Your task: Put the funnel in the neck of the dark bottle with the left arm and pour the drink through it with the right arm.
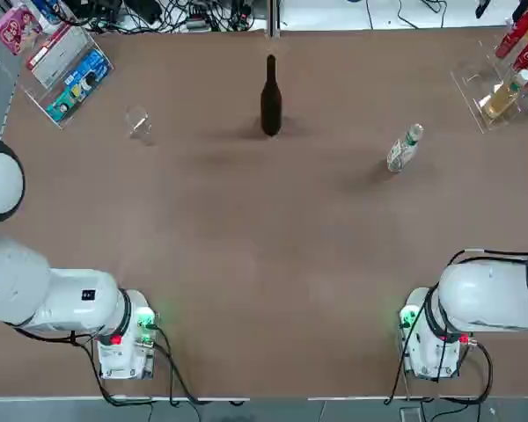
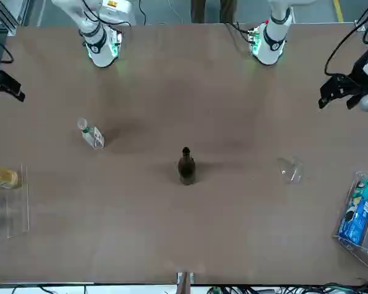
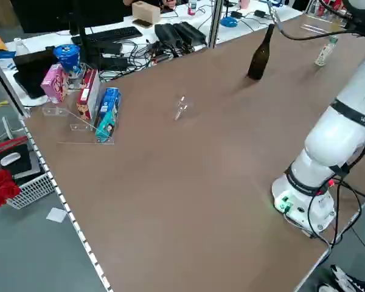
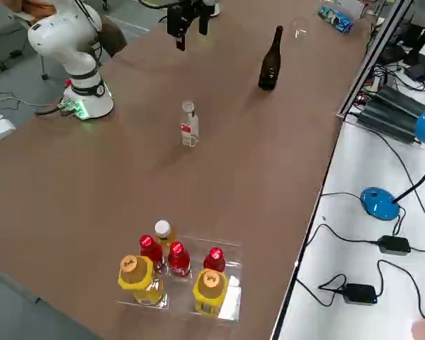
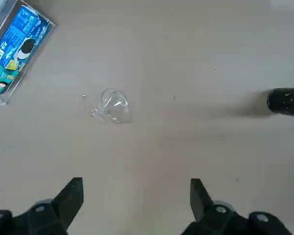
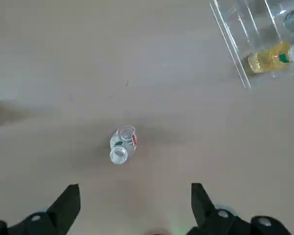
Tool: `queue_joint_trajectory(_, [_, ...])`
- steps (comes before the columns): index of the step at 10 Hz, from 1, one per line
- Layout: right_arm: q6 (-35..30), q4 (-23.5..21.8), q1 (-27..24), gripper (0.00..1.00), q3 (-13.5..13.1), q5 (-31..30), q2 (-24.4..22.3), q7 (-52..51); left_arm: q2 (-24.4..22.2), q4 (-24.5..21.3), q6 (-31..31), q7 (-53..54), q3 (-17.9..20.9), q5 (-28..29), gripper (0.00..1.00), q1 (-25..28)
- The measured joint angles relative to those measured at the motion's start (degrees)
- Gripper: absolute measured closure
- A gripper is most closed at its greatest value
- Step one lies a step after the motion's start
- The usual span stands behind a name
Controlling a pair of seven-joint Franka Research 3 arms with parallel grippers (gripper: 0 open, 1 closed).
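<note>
The brown tabletop (image 1: 264, 264) spread wide before me, and my two white arms were drawn back at its near edge, the left arm (image 1: 44, 294) and the right arm (image 1: 488, 294) each above its own base. The left gripper (image 5: 136, 198) hung high over the tabletop with its jaws spread wide and nothing between them; the right gripper (image 6: 135, 200) hung the same way on its side, jaws wide apart and holding nothing. Far out along the middle line stood the dark bottle (image 1: 270, 98), upright, its long neck bare. On my right, well apart from it and nearer to me, the drink (image 1: 404, 148) stood upright, a small clear bottle with a whitish cap, and it sat in the right wrist view beyond my open jaws. On my left, at about the dark bottle's distance from me, the funnel (image 1: 139, 123) lay on its side on the tabletop, clear and hard to make out, touching nothing else. At the far right corner a clear rack (image 1: 488, 83) held red and yellowish bottles, and at the far left corner another clear stand (image 1: 66, 75) held coloured boxes.
</note>
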Motion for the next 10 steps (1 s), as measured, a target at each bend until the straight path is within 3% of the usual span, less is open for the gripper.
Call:
queue_joint_trajectory(5, [-0.33, -1.07, -0.37, 0.0, -0.42, 0.0, 0.07, -4.04, 0.03, -0.03, 0.01, -0.06, 0.22, 0.09, 0.03, 0.06])
queue_joint_trajectory(8, [0.03, -2.59, -0.68, 0.0, -6.0, 4.07, 0.83, -16.54, 2.67, -0.64, -0.11, -1.84, 1.37, 0.3, 0.03, 0.91])
queue_joint_trajectory(10, [0.88, -4.05, -0.64, 0.0, -7.45, 7.44, 1.79, -22.05, 8.82, -1.22, 0.21, -4.87, 1.33, 4.21, 0.04, 0.5])
